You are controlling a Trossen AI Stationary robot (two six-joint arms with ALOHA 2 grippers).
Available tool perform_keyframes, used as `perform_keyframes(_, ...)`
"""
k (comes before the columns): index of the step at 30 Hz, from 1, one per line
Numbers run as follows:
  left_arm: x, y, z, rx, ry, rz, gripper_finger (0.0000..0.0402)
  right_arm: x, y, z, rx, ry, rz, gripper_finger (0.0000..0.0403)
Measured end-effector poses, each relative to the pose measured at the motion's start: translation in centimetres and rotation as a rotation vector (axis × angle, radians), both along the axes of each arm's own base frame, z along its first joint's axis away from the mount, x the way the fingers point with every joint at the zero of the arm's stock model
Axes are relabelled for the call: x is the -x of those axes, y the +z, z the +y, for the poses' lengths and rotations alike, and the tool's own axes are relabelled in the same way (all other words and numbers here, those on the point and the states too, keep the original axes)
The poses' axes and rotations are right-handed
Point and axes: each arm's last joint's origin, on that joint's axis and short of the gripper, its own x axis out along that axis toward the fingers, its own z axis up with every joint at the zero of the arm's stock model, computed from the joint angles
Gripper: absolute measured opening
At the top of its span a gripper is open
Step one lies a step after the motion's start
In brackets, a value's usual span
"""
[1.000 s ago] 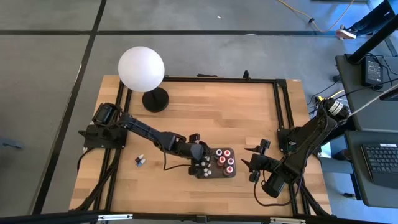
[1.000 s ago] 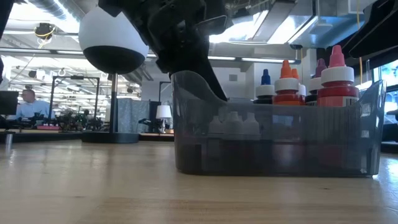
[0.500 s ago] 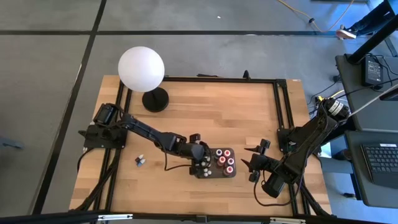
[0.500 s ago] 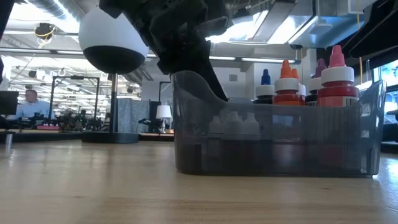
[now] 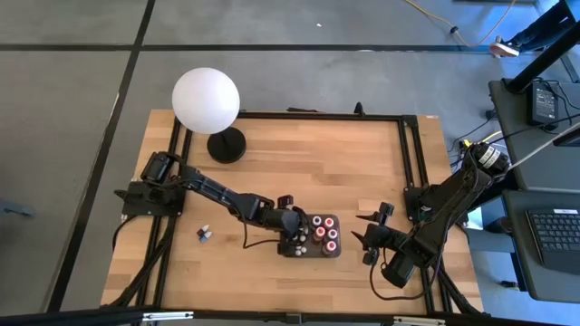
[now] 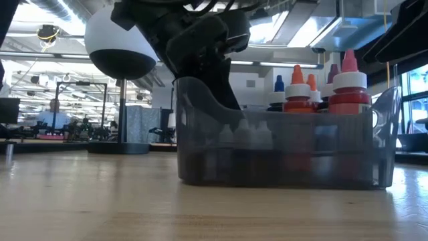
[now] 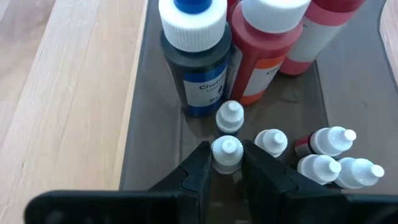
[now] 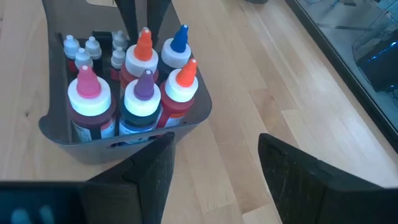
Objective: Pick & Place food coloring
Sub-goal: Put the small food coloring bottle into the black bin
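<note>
Food coloring bottles stand packed in a dark grey tray (image 5: 337, 237) on the counter (image 5: 299, 163), near the middle of its front edge. The large bottles (image 8: 140, 81), with pink, purple, orange, red and blue tips, fill the tray's right end, and the tiny white-capped droppers (image 7: 323, 155) cluster at its left end, where the left arm can reach them.

Left tool (image 7: 225, 163) reaches down into that left end with its fingers pinched together on one small dropper bottle (image 7: 226, 152), gripping just under the cap. Holding it at the neck probably keeps the bottle upright and clear of its neighbours, which stand just beside it. Whether it is going in or coming out, I cannot judge.

Right tool (image 5: 372, 234) waits just off the tray's right end with its fingers spread and nothing between them.

Two small bottles lie together on the bare wood towards the front left corner, well apart from the tray.

Only the large blue bottle (image 7: 198, 59) carries legible print: a label that seems to begin "Che"; the rest is too small to read.
</note>
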Motion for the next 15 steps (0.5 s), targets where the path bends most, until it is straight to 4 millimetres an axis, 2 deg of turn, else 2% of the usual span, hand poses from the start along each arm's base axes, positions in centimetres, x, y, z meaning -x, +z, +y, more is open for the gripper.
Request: perform_keyframes(15,-0.09,0.07,-0.03,0.007,-0.001,-0.013,0.0095,0.00,0.01,0.00,0.000,0.000,0.000,0.0233)
